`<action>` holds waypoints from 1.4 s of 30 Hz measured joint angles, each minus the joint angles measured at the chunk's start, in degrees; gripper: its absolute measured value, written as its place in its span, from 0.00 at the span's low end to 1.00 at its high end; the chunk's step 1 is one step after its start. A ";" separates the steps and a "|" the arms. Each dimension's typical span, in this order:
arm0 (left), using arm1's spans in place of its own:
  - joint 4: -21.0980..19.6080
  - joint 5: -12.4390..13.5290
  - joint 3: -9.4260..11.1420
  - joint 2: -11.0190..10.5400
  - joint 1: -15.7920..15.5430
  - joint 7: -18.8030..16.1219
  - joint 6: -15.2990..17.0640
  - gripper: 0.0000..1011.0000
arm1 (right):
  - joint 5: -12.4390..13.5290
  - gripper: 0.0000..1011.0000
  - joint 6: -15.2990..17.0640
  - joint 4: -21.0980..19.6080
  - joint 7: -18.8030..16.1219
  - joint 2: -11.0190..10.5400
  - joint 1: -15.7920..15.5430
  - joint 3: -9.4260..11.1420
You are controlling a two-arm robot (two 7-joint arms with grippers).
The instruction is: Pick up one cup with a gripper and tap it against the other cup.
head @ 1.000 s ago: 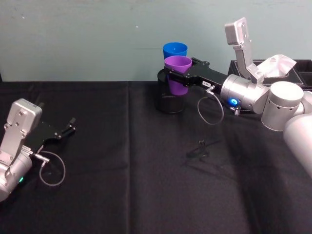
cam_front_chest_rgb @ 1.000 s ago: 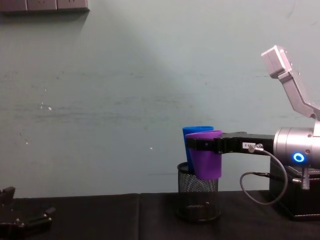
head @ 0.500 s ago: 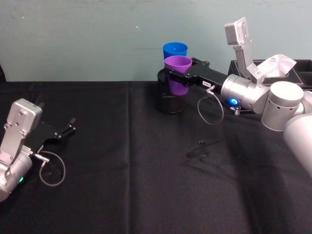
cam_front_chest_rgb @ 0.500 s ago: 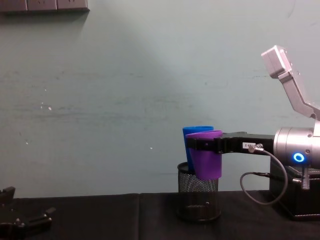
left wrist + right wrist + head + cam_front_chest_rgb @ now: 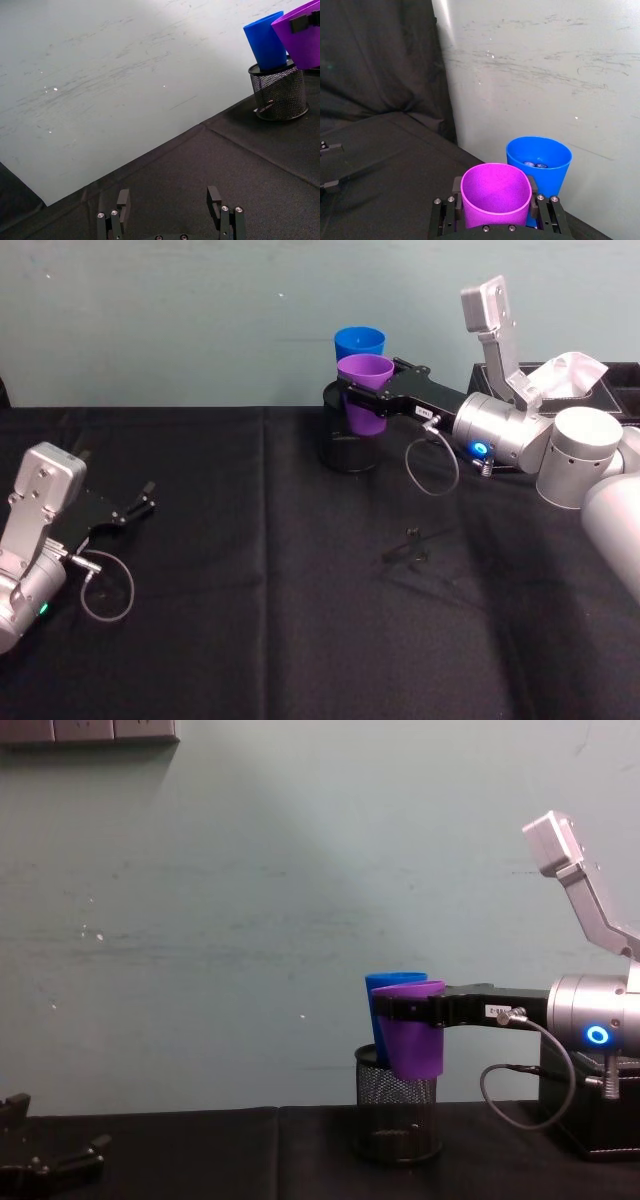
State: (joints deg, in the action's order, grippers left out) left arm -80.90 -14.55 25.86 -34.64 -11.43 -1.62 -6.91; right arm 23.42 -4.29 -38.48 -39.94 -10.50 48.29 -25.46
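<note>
The right arm (image 5: 500,435) reached in from the right side, stretched roughly level across the black tablecloth (image 5: 250,620) toward the far wall, its wrist camera bracket standing up above the silver forearm and a grey cable (image 5: 435,475) looping beneath it. The right gripper (image 5: 364,392) hung above the black mesh holder (image 5: 345,452) near the wall, its 2 slim fingers pinching the purple tumbler (image 5: 366,418) from either side just under the rim. That tumbler was upright, its long axis close to vertical, open mouth up and narrow base down, held off the cloth with its base level with the holder's rim. The blue tumbler (image 5: 359,342) stood inside the mesh holder, mouth up and leaning slightly, right behind the purple 1 on the wall side. The 2 cups sat wall against wall in the right wrist view, though actual contact could not be told. The left arm (image 5: 35,530) lay low at the near left of the table, well apart from the cups, and the left gripper (image 5: 140,505) rested just above the cloth with its 2 fingers spread apart and nothing between them
</note>
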 joint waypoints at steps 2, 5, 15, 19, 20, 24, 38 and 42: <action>0.00 0.00 0.00 0.00 0.00 0.00 0.00 0.99 | 0.00 0.72 0.00 0.00 0.00 0.00 0.00 0.00; 0.00 0.00 0.00 0.00 0.00 0.00 0.00 0.99 | 0.00 0.72 0.00 0.00 0.00 0.00 0.00 0.00; 0.00 0.00 0.00 0.00 0.00 0.00 0.00 0.99 | 0.00 0.72 0.00 0.00 0.00 0.00 0.00 0.00; 0.00 0.00 0.00 0.00 0.00 0.00 0.00 0.99 | 0.00 0.72 0.00 0.00 0.00 0.00 0.00 0.01; 0.00 0.00 0.00 0.00 0.00 0.00 0.00 0.99 | 0.00 0.72 0.00 0.00 0.00 0.00 0.00 0.00; 0.00 0.00 0.00 0.00 0.00 0.00 0.00 0.99 | 0.00 0.72 0.00 0.00 0.00 0.00 0.00 0.00; 0.00 0.00 0.00 0.00 0.00 0.00 0.00 0.99 | 0.00 0.72 0.00 0.00 0.00 0.00 0.00 0.00; 0.00 0.00 0.00 0.00 0.00 0.00 0.00 0.99 | 0.00 0.72 0.00 0.00 0.00 0.00 0.00 0.00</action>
State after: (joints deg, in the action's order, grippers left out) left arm -80.90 -14.55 25.86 -34.65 -11.43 -1.62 -6.91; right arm 23.42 -4.29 -38.48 -39.94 -10.49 48.30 -25.46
